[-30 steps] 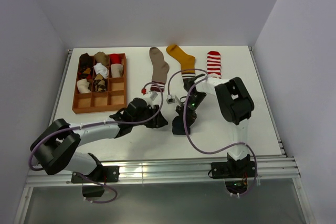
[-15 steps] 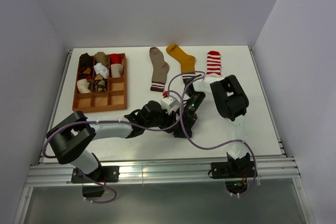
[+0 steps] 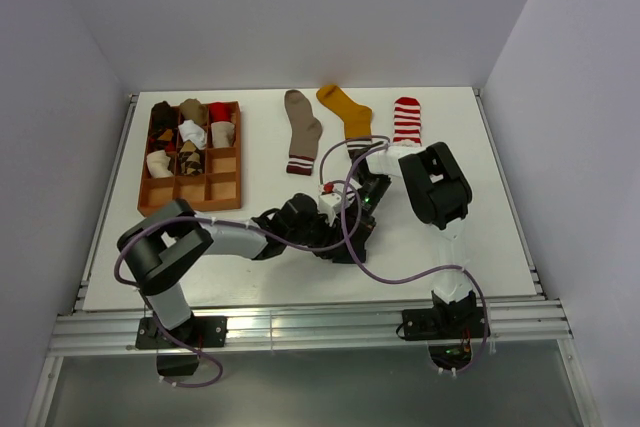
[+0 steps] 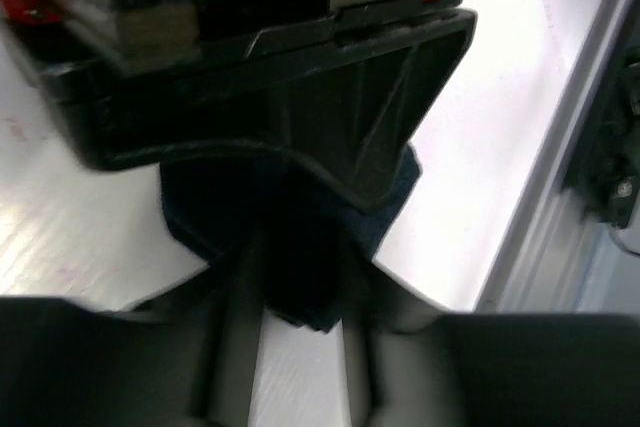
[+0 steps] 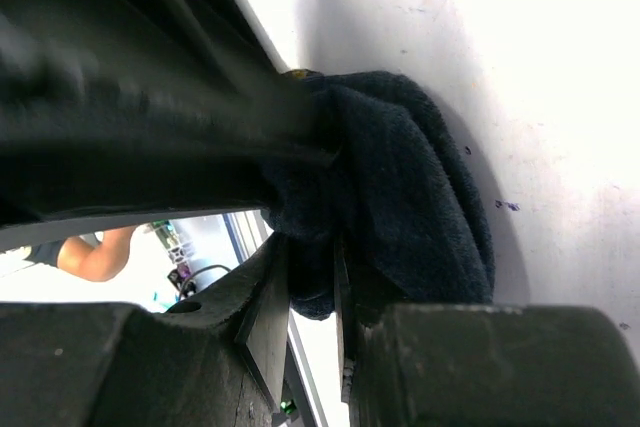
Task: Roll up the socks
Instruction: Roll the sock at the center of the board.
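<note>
White table (image 3: pixel 480 237), grey walls on three sides. At back left we note a wooden grid tray (image 3: pixel 190 205), rolled socks (image 3: pixel 192 133) in its far compartments. Flat along the back lie a taupe sock (image 3: pixel 300 127), mustard sock (image 3: pixel 347 112) and striped sock (image 3: pixel 406 122). Near the table's middle both arms meet on the navy sock (image 5: pixel 420 197), bunched on the surface. Right gripper (image 5: pixel 335 257) clamped on its fabric. Left gripper (image 4: pixel 300 247) straddles it; we cannot tell whether it grips.
</note>
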Motion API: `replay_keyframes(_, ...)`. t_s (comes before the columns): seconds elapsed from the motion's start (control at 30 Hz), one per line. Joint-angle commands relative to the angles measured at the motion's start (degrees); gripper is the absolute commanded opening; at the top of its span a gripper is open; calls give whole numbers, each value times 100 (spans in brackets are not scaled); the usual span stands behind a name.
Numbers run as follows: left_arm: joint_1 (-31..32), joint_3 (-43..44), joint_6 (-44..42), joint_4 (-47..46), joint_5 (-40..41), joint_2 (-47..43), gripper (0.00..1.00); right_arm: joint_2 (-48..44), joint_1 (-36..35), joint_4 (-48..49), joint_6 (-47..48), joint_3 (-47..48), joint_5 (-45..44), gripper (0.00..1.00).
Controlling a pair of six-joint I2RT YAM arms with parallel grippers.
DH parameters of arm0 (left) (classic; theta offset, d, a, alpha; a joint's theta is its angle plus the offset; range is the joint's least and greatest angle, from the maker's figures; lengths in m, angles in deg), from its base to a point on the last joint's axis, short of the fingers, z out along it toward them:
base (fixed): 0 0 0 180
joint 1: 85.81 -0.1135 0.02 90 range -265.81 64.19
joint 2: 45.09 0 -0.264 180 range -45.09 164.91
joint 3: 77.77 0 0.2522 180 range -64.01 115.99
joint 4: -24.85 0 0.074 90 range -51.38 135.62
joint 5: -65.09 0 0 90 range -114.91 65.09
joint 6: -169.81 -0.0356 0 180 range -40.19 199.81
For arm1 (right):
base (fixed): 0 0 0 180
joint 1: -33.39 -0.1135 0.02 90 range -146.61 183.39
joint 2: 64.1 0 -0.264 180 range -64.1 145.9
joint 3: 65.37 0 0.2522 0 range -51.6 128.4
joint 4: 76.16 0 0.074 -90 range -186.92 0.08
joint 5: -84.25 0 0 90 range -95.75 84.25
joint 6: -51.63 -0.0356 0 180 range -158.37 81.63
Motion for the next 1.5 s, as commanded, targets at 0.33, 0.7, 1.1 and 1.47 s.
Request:
replay_keyframes(0.33, 45, 476, 1189, 1023, -51, 725, 0, -1463, 120, 2592, -1149, -1007, -1243, 56)
replay_keyframes(0.7, 63, 950, 1796, 1938, -184, 805, 0, -2562, 1095, 3368, -1854, -1253, -1156, 61)
replay_keyframes(1.1, -357, 1733, 2174, 3019, -991, 1499, 0, -4697, 1491, 3782, -925, -2825, -1006, 57)
replay_keyframes(1.47, -878, 2620, 1973, 3932, -1670, 2105, 0, -6157, 350, 4114, -78, -4267, -1497, 58)
